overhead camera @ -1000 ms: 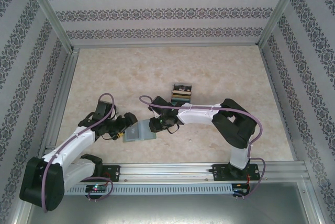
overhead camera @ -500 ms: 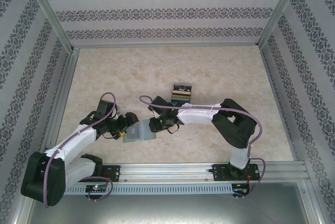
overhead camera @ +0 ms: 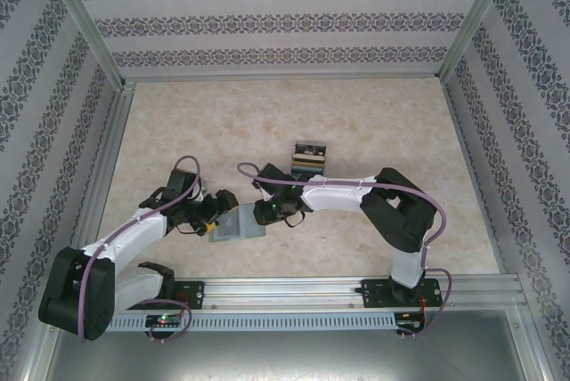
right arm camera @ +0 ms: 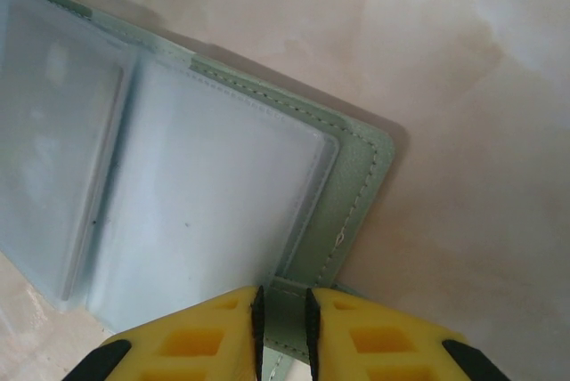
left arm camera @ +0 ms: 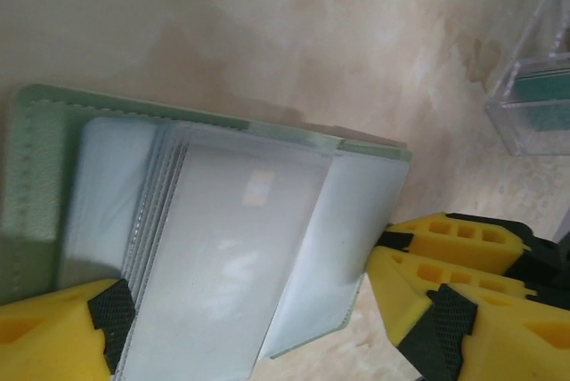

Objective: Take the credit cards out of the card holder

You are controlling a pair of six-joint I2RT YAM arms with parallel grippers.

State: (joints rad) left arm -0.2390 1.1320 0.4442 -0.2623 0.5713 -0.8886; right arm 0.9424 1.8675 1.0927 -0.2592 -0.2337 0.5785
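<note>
Right wrist: I see right gripper [right arm camera: 282, 328] part open at card holder [right arm camera: 356, 176] edge; left wrist: left gripper [left arm camera: 267, 319] wide astride sleeves [left arm camera: 232, 239], possibly touching.

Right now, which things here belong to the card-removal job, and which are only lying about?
Job: card holder; credit cards, stacked beyond it; right end effector part open at the holder's edge.
Lying about: table; aluminium rail.

Left arm [overhead camera: 134, 231], right arm [overhead camera: 334, 192]: white links, black joints, purple cables; yellow fingers [right arm camera: 383, 328], black pads [left arm camera: 113, 308].
</note>
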